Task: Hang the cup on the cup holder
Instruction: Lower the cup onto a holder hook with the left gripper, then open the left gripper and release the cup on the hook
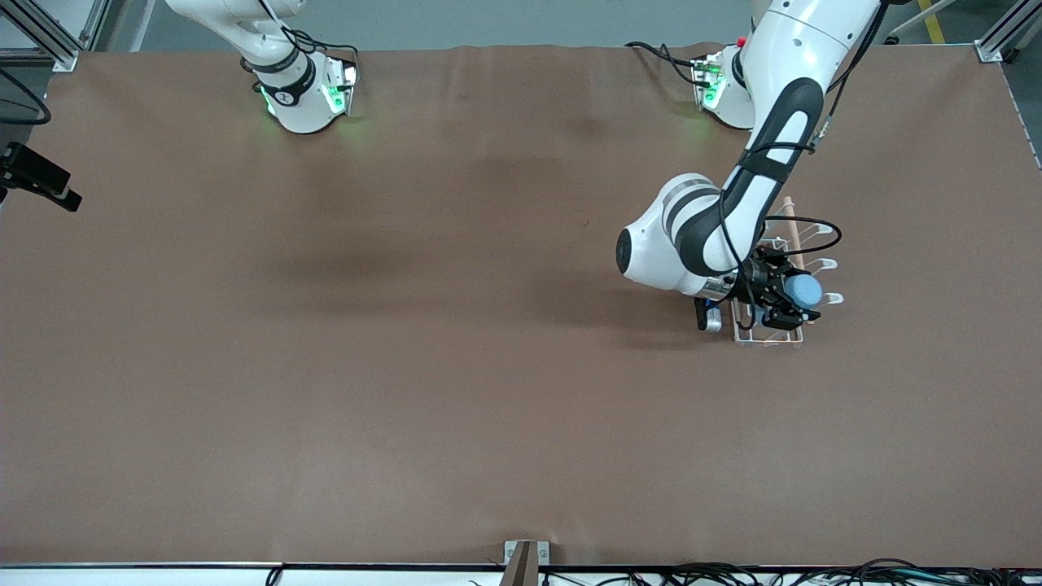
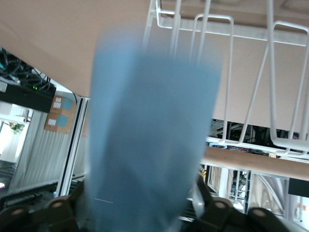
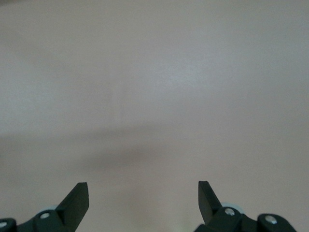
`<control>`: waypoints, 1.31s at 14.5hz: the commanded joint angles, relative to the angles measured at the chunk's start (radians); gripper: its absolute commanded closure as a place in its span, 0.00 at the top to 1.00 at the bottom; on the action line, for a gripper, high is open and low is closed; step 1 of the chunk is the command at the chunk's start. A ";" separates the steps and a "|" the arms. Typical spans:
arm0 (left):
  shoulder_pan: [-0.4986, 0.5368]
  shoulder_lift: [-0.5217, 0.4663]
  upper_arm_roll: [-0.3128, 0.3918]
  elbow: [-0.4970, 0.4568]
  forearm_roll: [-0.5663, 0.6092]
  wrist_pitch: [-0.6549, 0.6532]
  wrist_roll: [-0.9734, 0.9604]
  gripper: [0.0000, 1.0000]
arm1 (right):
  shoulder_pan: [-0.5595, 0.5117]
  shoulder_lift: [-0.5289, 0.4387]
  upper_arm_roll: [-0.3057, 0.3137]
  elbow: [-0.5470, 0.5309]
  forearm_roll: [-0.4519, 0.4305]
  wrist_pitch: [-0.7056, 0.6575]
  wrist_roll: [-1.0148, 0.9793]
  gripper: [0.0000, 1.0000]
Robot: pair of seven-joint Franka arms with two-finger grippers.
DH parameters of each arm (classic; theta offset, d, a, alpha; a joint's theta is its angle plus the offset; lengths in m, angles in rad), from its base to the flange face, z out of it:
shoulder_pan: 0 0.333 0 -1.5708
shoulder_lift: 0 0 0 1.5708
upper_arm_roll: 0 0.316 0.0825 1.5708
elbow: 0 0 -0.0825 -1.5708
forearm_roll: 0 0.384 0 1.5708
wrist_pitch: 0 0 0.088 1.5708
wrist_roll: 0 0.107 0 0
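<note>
The light blue cup [image 1: 806, 289] is in my left gripper [image 1: 785, 303], which is opening to release it. The cup is over the end of the white wire cup holder [image 1: 765, 335] nearer to the front camera, among its looped prongs [image 1: 832, 299]. The wooden dowel [image 1: 791, 232] runs along the holder's top. In the left wrist view the cup [image 2: 149, 140] fills the middle, with the holder's wire loops [image 2: 285, 96] close past it. I cannot tell whether a prong is inside the cup. My right gripper [image 3: 143, 193] is open and empty over bare table; that arm waits.
The brown table [image 1: 366, 325] stretches wide toward the right arm's end. My black right gripper hangs over that end's edge. A small bracket [image 1: 525, 557] and cables lie along the edge nearest to the front camera.
</note>
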 commanded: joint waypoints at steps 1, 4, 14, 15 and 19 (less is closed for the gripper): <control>-0.001 -0.026 -0.007 0.056 -0.021 -0.025 -0.005 1.00 | 0.002 -0.023 0.005 -0.025 -0.013 0.003 0.007 1.00; 0.009 -0.043 -0.006 0.132 -0.119 -0.048 -0.016 1.00 | 0.005 -0.023 0.007 -0.025 -0.015 0.000 0.004 1.00; 0.276 -0.165 -0.007 0.505 -0.774 -0.062 -0.112 1.00 | 0.007 -0.023 0.007 -0.025 -0.013 -0.020 -0.033 1.00; 0.275 -0.177 -0.009 0.506 -0.777 -0.061 -0.175 1.00 | 0.005 -0.023 0.007 -0.025 -0.013 -0.019 -0.033 1.00; 0.298 -0.265 0.002 0.506 -0.952 -0.007 -0.423 1.00 | 0.010 -0.023 0.007 -0.024 -0.013 -0.020 -0.030 1.00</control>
